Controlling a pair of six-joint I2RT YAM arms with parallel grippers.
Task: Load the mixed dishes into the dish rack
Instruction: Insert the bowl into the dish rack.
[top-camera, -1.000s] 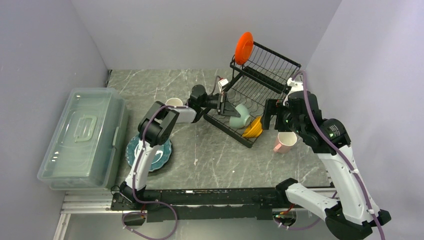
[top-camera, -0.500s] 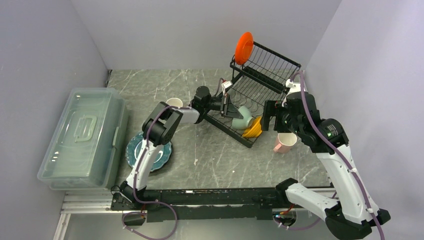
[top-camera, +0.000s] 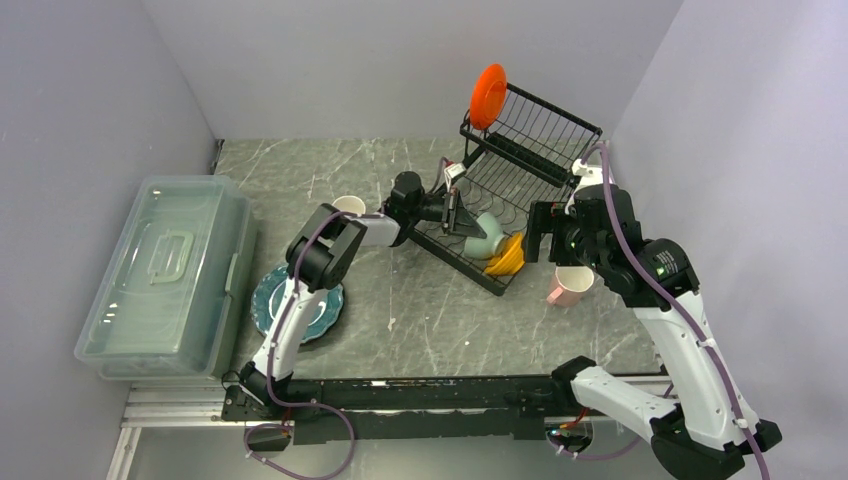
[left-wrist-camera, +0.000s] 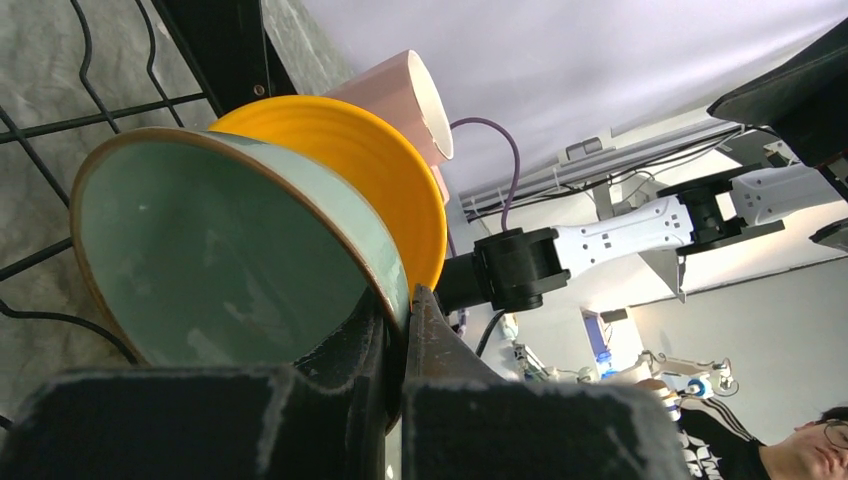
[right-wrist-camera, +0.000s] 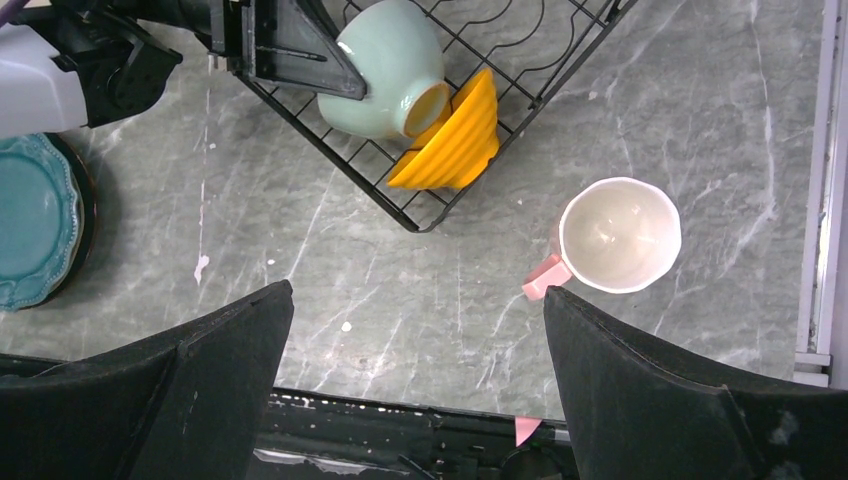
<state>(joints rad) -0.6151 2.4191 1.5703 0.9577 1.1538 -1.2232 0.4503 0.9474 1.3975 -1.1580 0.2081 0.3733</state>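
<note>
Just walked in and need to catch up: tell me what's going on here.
The left gripper pinches the rim of the pale green bowl in the lower tray of the dish rack, beside the orange-yellow bowl. The right gripper hangs open above the pink mug on the table. The small orange-red plate is racked; teal plates and pale yellow mug are not.

Green bowl (right-wrist-camera: 385, 70) leans on yellow bowl (right-wrist-camera: 455, 145) in rack (top-camera: 535, 128).

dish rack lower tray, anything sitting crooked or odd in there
The pale green bowl lies tipped on its side against the orange-yellow bowl, itself on edge at the near corner of the dish rack; the left gripper pinches the green bowl's rim. The small orange-red plate perches atop the upper tier.
</note>
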